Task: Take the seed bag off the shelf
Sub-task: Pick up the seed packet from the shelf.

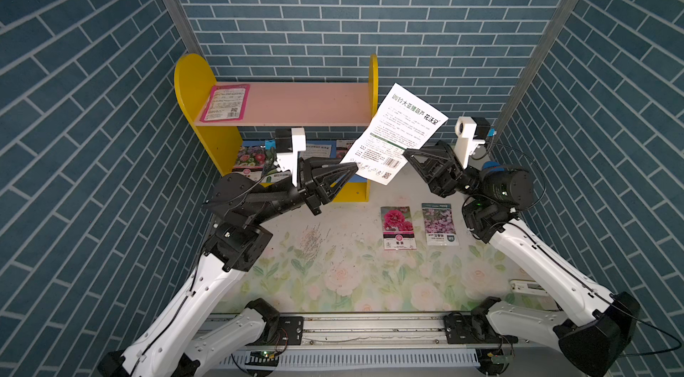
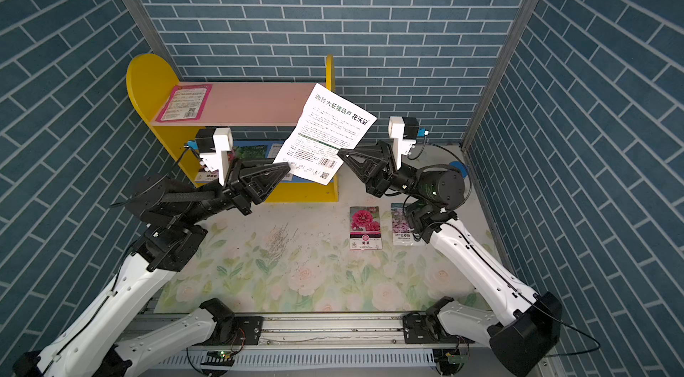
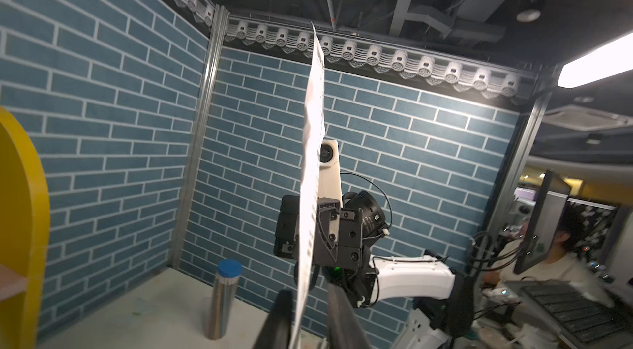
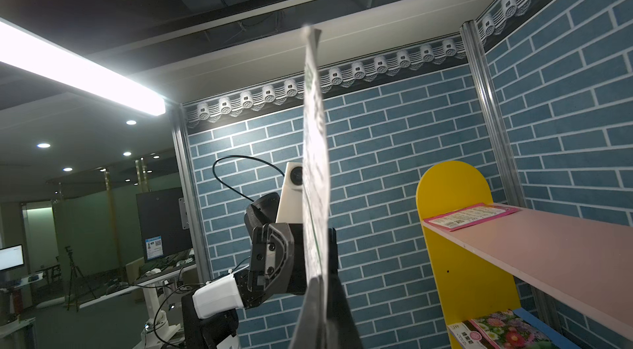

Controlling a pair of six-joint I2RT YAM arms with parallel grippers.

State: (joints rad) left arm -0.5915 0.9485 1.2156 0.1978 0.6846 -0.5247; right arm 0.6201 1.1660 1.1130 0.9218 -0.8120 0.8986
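Right wrist view: thin white seed bag point(image 4: 315, 159) clamped in right pincer point(image 4: 321, 284).

Both top views looked steeply down from high over the 6 o'clock edge of the table point(image 1: 333, 282), facing the back wall point(image 1: 351, 5) at 12 o'clock; they shared the whole scene, the shelf point(image 1: 296, 103) included. Each wrist view looked from well above the table, tilted upward. The left one faced 3 o'clock, the right one 9 o'clock, and both shared the seed bag point(image 3: 311, 159), seen edge-on and near.
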